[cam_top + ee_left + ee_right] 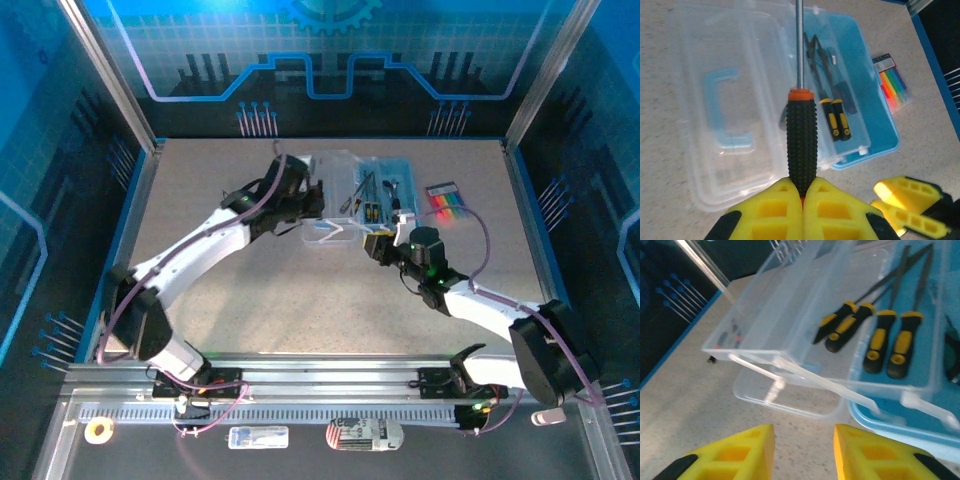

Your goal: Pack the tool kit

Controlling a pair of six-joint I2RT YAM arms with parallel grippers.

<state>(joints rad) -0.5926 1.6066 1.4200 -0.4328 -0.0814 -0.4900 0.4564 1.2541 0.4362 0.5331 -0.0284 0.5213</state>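
1. Worktop [660, 150]: speckled grey, carries the lid, case and colour pack.
2. Lid [725, 100]: clear plastic, lying open at the left of the left wrist view, with a pale blue handle [725, 112] moulded into it. It adjoins the case along its right side.
3. Left pincer [802, 192]: yellow fingers together at bottom centre, clamped on the butt of the screwdriver.
4. Screwdriver [801, 145]: black studded grip, orange collar, steel shaft. It is held above the seam between lid and case, with the shaft pointing to the top of the frame.
5. Case [880, 125]: blue base with a clear tray, right of centre, open. Inside are four tools [875, 335] with black and yellow handles, lying side by side, and further dark tools too blurred to name.
6. Right pincer [804, 440]: yellow fingers apart, nothing between them, over bare worktop at the near edge of the case.
7. Colour pack [895, 82]: a flat packet of rainbow-coloured strips, upper right, just beside the case and not touching it.
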